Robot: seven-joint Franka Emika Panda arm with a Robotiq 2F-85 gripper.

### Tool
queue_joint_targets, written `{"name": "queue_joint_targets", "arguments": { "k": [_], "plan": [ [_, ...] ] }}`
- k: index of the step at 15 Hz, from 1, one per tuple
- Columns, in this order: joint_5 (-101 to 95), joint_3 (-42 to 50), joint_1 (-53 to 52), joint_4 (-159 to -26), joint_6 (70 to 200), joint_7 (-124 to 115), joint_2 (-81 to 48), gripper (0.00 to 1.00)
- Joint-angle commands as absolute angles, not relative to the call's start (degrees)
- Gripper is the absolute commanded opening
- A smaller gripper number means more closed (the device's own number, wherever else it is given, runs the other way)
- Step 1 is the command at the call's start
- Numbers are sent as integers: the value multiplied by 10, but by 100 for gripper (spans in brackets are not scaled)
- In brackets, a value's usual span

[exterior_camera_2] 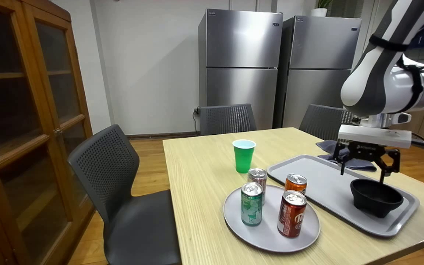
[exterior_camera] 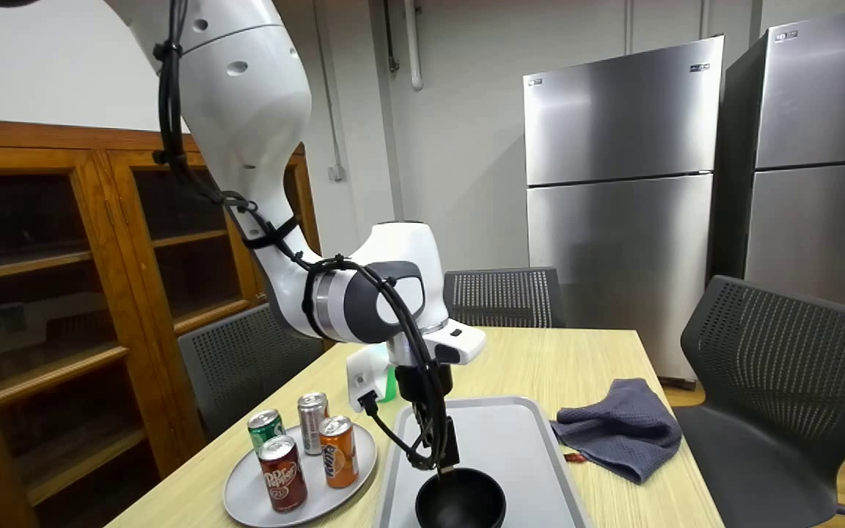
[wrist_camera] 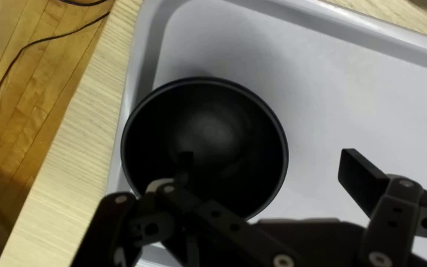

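Observation:
My gripper (wrist_camera: 268, 163) is open, its fingers wide apart with nothing between them. It points down over the grey tray; it also shows in an exterior view (exterior_camera_2: 361, 177). A black bowl (wrist_camera: 213, 126) stands upright on the tray, near one end. In the wrist view one finger overlaps the bowl's inside, and the other is beyond the rim over bare tray. In an exterior view one fingertip is at the bowl's far rim (exterior_camera_2: 377, 202); I cannot tell whether it touches. The bowl looks empty, though its dark inside is partly hidden by the finger.
The grey tray (exterior_camera_2: 315, 180) lies on a light wooden table (exterior_camera_2: 201, 176). Beside it, a round plate (exterior_camera_2: 267, 241) holds several soda cans (exterior_camera_2: 251, 206). A green cup (exterior_camera_2: 244, 156) stands behind the plate. A dark cloth (exterior_camera: 624, 429) lies beside the tray. Chairs (exterior_camera: 774, 396) surround the table.

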State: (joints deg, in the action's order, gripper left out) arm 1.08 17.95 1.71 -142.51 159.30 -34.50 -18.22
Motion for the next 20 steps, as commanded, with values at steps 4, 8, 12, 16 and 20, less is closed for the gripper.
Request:
{"name": "queue_joint_targets", "arguments": {
  "k": [4, 8, 12, 16, 20],
  "plan": [
    [70, 166, 20, -1408, 1612, -349, -218, 100],
    [84, 162, 21, -1386, 1604, -344, -239, 100],
    [89, 160, 21, -1360, 1597, -341, -261, 100],
    [88, 161, 20, -1342, 1591, -339, -278, 100],
    [90, 160, 21, -1331, 1589, -337, -288, 73]
  ]
}}
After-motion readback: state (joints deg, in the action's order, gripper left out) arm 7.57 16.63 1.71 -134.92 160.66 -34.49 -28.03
